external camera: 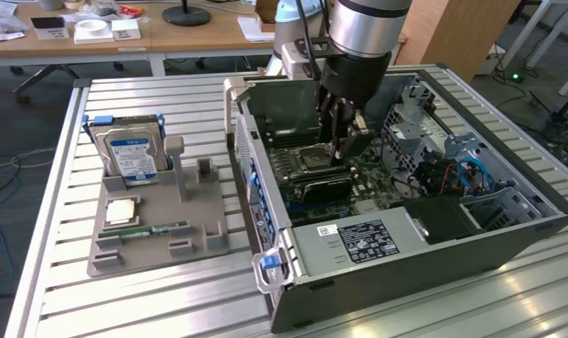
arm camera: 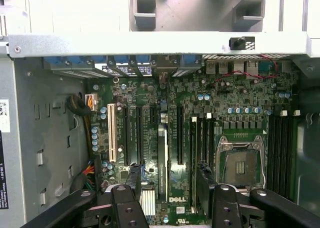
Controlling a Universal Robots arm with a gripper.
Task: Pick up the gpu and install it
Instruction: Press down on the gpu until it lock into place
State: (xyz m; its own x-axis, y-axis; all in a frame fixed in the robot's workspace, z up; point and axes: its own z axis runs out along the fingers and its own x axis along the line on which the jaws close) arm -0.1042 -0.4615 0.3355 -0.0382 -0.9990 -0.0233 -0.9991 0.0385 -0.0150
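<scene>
The gpu (external camera: 323, 186) stands on edge on the motherboard inside the open computer case, its black face toward the exterior view's front. From the wrist it shows edge-on as a thin strip (arm camera: 162, 160) in a slot. My gripper (external camera: 342, 156) hangs just above it inside the case. It is open (arm camera: 169, 184), with one finger (arm camera: 133, 180) on each side of the card and a gap to both. Nothing is held.
The case's (external camera: 509, 232) walls surround the arm, with the power supply (external camera: 354, 239) in front and the empty processor socket (arm camera: 242, 160) beside the slots. On the exterior view's left, a grey holder (external camera: 199, 239) carries a hard drive (external camera: 132, 151), a processor (external camera: 121, 209) and a memory stick (external camera: 157, 229).
</scene>
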